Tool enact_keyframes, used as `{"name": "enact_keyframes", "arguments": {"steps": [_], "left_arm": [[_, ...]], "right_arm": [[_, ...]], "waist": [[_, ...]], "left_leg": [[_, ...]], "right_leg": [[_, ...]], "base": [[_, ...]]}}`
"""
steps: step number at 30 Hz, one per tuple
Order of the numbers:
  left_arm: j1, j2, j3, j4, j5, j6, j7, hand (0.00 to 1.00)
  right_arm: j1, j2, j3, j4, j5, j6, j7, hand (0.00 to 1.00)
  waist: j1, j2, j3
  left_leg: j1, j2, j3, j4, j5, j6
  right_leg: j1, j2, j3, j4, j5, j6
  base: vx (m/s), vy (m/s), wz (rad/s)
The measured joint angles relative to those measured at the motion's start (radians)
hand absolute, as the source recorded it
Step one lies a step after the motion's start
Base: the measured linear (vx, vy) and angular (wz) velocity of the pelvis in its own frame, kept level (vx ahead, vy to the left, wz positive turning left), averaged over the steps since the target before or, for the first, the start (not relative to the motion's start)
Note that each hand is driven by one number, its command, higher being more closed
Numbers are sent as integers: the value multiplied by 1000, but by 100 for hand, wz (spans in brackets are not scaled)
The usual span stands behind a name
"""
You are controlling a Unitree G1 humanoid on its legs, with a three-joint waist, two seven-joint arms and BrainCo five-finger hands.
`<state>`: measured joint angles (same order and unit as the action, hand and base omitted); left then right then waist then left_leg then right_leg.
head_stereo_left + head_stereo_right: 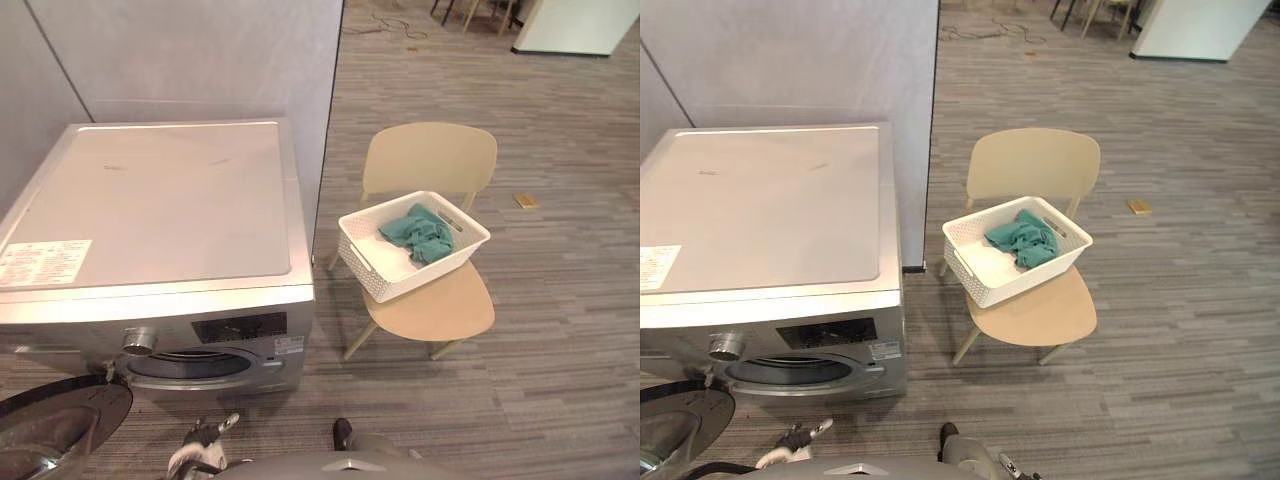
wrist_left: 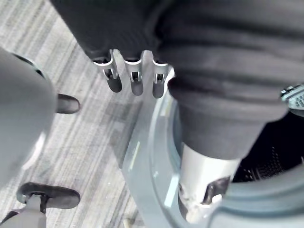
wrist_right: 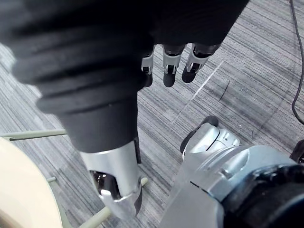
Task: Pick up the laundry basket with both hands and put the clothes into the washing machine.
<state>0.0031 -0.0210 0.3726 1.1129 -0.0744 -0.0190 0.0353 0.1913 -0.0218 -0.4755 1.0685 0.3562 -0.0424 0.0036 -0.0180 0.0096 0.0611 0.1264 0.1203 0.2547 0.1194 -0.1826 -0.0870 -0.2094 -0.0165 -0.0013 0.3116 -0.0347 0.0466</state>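
Washer [image 1: 150, 200] at 11 o'clock, door [image 1: 55, 425] open at 8 o'clock. Chair [image 1: 450, 305] at 1 o'clock, right of washer. Basket [image 1: 385, 275] on chair seat; clothes [image 1: 420, 235] in basket.

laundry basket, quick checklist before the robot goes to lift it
1. Laundry basket upright on chair seat: ok.
2. Teal clothes inside the basket: ok.
3. Washing machine door open: ok.
4. Left hand open and empty: ok.
5. Right hand open and empty: ok.
6. Hands on the basket: not ok, neither touches it.
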Motion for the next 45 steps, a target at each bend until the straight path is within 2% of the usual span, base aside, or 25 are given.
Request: {"name": "enact_keyframes", "arguments": {"steps": [1,3,5,7,8,9,11,16,17,18,19,20,22,23,25,28,29,31,32,33,36,38,40,43,45], "left_arm": [[-14,-8,-14,-1,-2,-2,3,0],[-18,-16,-70,-2,-2,-5,3,0],[-14,1,-168,-2,-3,-5,2,0],[14,30,-211,-5,-7,-8,1,0],[28,65,-218,0,-9,-13,2,0],[33,76,-216,14,-9,-12,4,0],[52,59,-212,41,-9,-11,2,0],[62,43,-107,38,-12,-12,3,0],[63,46,-83,35,-20,-12,5,0],[66,51,-50,24,-43,-12,5,0],[67,61,-28,1,-61,-15,7,0],[66,64,-22,-13,-67,-25,10,0],[66,52,-29,-40,-83,-35,17,0],[67,38,-42,-41,-100,-33,17,0],[66,27,-43,-42,-121,-33,17,0],[72,28,-48,-41,-119,-30,17,0],[81,28,-40,-41,-118,-30,16,0],[102,29,-13,-22,-115,-21,15,0],[106,20,28,-14,-115,-18,16,0],[112,14,48,-13,-116,-14,16,0],[150,10,96,-15,-121,14,24,0],[174,23,96,-3,-121,21,24,0],[184,38,95,-1,-120,38,33,0],[189,42,84,-2,-120,46,47,0],[181,49,69,-17,-120,32,64,0]], "right_arm": [[1,1,-1,5,2,2,0,0],[-2,3,-22,6,14,3,0,0],[-16,8,-44,10,74,9,-2,0],[-17,10,-57,14,92,7,-8,0],[-20,7,-55,19,93,7,-9,0],[-34,2,-47,29,93,6,-9,0],[-62,-44,-15,50,92,7,-9,0],[-95,-49,54,49,103,5,-6,0],[-102,-46,73,49,109,2,-7,0],[-107,-36,92,49,109,1,-6,0],[-115,-24,102,48,110,-1,-7,0],[-122,-24,106,47,110,-2,-7,0],[-129,-38,115,48,133,-9,-16,0],[-134,-49,121,48,160,-19,-19,0],[-147,-61,145,49,168,-20,-19,0],[-170,-69,178,48,165,-21,-11,0],[-180,-72,181,49,154,-23,-10,0],[-189,-64,197,49,140,-23,-6,0],[-195,-59,197,54,107,-20,-5,0],[-195,-53,198,54,95,-19,-5,0],[-178,-44,215,46,33,-19,0,0],[-176,-40,227,42,17,-19,11,0],[-178,-35,217,12,-11,-18,13,0],[-174,-36,159,8,-11,-14,11,0],[-149,-34,109,2,-11,-7,10,0]], "waist": [[-5,1,1],[-19,4,4],[-24,2,5],[-18,-9,-2],[-6,-38,-17],[-3,-15,-13],[-1,25,-11],[-5,21,-12],[-3,15,-12],[6,8,-6],[18,-21,8],[24,-32,17],[38,-21,23],[42,-6,29],[52,22,45],[69,46,57],[85,54,58],[100,45,47],[105,35,49],[110,34,50],[117,14,26],[119,1,12],[117,-23,19],[96,-10,35],[93,0,33]], "left_leg": [[8,4,2,1,5,7],[16,-2,16,-5,5,7],[32,-6,49,-40,5,-4],[37,0,69,-33,4,-37],[53,4,80,-30,-7,-66],[59,34,86,-26,-7,-67],[52,107,77,21,40,-62],[36,197,25,155,104,-107],[-3,225,6,233,113,-93],[-77,258,-15,366,156,-1],[-147,283,-29,493,227,111],[-186,287,-43,564,241,139],[-286,235,-73,721,132,72],[-317,171,-82,731,67,35],[-340,89,-80,666,-1,15],[-329,-45,-159,334,-17,9],[-305,-83,-228,206,44,11],[-261,-117,-227,155,33,39],[-252,-127,-223,174,10,73],[-237,-127,-211,173,7,79],[-137,-158,-168,114,-4,115],[-107,-175,-165,107,-26,128],[-63,-178,-168,128,-37,131],[-18,-140,-229,149,-39,125],[-13,-92,-291,150,-66,79]], "right_leg": [[0,-13,-23,11,-12,-19],[-4,-68,-136,65,-113,-86],[-68,-219,-255,285,-196,-58],[-74,-312,-301,258,-165,-55],[-66,-312,-293,184,-102,62],[-54,-279,-287,162,-97,75],[4,-179,-283,51,-60,42],[68,-84,-289,13,-74,-4],[75,-62,-290,-10,-87,-13],[93,-41,-289,-52,-93,-20],[135,-28,-293,-105,-88,-26],[151,-20,-294,-132,-82,-31],[178,-3,-282,-187,-75,-39],[180,-1,-257,-201,-66,-46],[194,6,-232,-227,-52,-49],[191,4,-183,-226,-30,-57],[185,6,-163,-220,-28,-53],[197,-1,-117,-246,-19,-39],[213,-10,-109,-235,-11,-15],[216,-15,-106,-214,-20,-7],[180,-79,-145,25,-150,5],[80,-124,-159,271,-194,34],[-66,-166,-138,652,-147,84],[-109,-177,-142,791,-167,63],[-127,-252,-146,704,-182,30]], "base": [[38,-25,-3],[1,-15,1],[21,-67,3],[67,-229,-42],[87,-324,-88],[88,-372,-91],[47,-346,-63],[27,-259,-18],[-70,-189,-13],[-59,-325,-17],[-34,-236,-17],[-3,-214,-22],[26,-124,-30],[65,-53,-33],[93,18,-51],[114,84,-54],[155,146,-68],[198,128,-51],[236,131,-27],[247,139,-29],[219,100,-18],[239,27,0],[312,-76,22],[303,-263,83],[175,-296,104]]}}
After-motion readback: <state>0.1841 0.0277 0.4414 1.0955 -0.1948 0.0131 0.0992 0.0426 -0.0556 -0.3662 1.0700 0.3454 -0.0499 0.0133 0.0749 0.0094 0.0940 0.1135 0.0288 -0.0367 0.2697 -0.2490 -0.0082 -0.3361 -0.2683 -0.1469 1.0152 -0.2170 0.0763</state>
